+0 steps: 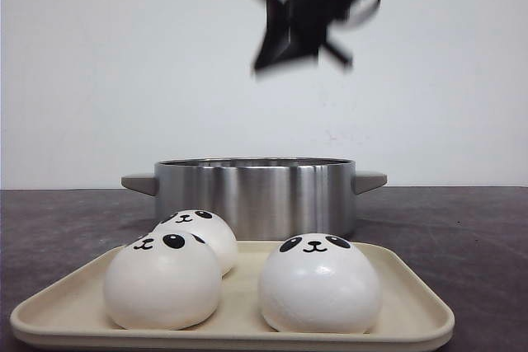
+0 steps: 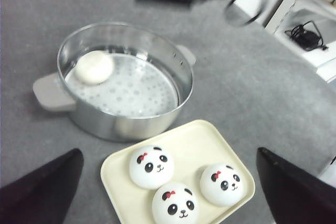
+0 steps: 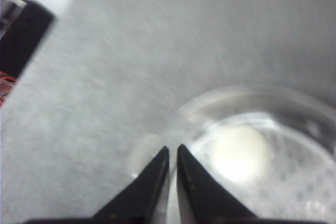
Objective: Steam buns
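Three white panda-faced buns (image 1: 162, 282) (image 1: 200, 232) (image 1: 320, 284) sit on a cream tray (image 1: 412, 302) in front of a steel steamer pot (image 1: 256, 191). In the left wrist view the tray (image 2: 205, 140) holds the same buns (image 2: 151, 166) (image 2: 175, 205) (image 2: 223, 183). A fourth bun (image 2: 93, 66) lies on the perforated plate in the pot (image 2: 126, 127). My left gripper (image 2: 168, 151) is wide open, high above the tray. My right gripper (image 3: 173, 148) is shut and empty above the pot rim (image 3: 210, 103), near the bun inside (image 3: 239, 153). It shows blurred high above the pot (image 1: 318, 6).
The pot has grey handles on both sides (image 1: 139, 182) (image 1: 370, 180). The table is dark grey (image 1: 462, 228), with a white wall behind. A white shelf with a black cable (image 2: 307, 38) stands off the table's edge in the left wrist view.
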You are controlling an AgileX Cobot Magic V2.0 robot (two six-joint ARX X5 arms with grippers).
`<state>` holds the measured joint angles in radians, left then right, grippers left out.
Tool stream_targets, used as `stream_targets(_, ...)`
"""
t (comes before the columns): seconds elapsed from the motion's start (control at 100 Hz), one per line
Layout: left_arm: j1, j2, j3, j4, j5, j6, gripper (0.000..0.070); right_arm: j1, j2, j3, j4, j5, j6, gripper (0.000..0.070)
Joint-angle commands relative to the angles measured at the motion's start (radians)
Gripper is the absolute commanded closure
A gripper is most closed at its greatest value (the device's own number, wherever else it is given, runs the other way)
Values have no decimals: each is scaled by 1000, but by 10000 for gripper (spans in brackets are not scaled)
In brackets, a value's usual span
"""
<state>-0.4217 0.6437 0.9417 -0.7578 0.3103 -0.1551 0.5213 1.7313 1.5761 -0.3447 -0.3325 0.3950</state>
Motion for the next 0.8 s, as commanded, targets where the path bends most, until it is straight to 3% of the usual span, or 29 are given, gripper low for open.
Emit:
stream_targets(0.0,-8,32,11,11,-3,6,62,48,-93,29,-38,90,-146,694)
stream_targets(0.21,-42,152,11,13,1,3,62,216,-370,29,-201,411,-327,694)
stream_targets(0.39,-86,291,11,47,-5,0,62,348,-534,29,-308,599,-351,694)
stream_targets(0.55,-114,445,11,93,-51,-43,56,412,-631,29,-393,703,-330,694)
stream_targets(0.79,-152,668,11,135,-57,-102,0,428,-699,28,-488,760,-289,694)
